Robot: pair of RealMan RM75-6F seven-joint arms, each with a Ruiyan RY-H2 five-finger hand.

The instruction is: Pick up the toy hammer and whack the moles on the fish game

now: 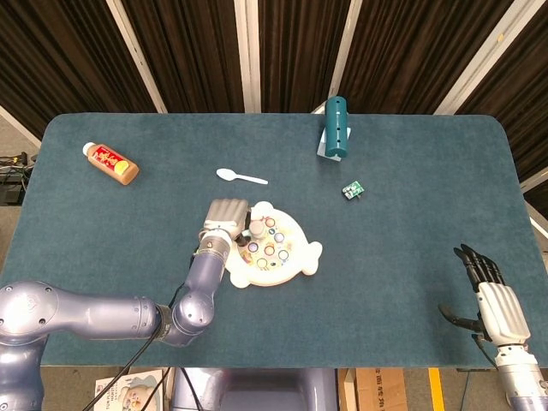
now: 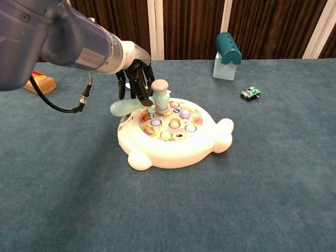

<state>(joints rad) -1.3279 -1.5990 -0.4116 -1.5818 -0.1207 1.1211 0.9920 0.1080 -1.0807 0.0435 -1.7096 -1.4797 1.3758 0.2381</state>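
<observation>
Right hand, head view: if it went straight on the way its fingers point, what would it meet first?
The right hand points up the bare blue-green table mat; its way looks free to the far edge, though depth is unclear.

I saw the bench (image 2: 273, 173) covered in matt, slightly fuzzy teal cloth. The fish game (image 2: 176, 144) looked like smooth, glossy cream plastic, its moles (image 2: 173, 124) shiny pastel buttons. The toy hammer (image 2: 157, 97) read as smooth pale-green plastic with a soft sheen. My left arm (image 1: 103, 308) had a satin metallic blue-grey shell, and the left hand (image 2: 134, 79) dark, glossy fingers
</observation>
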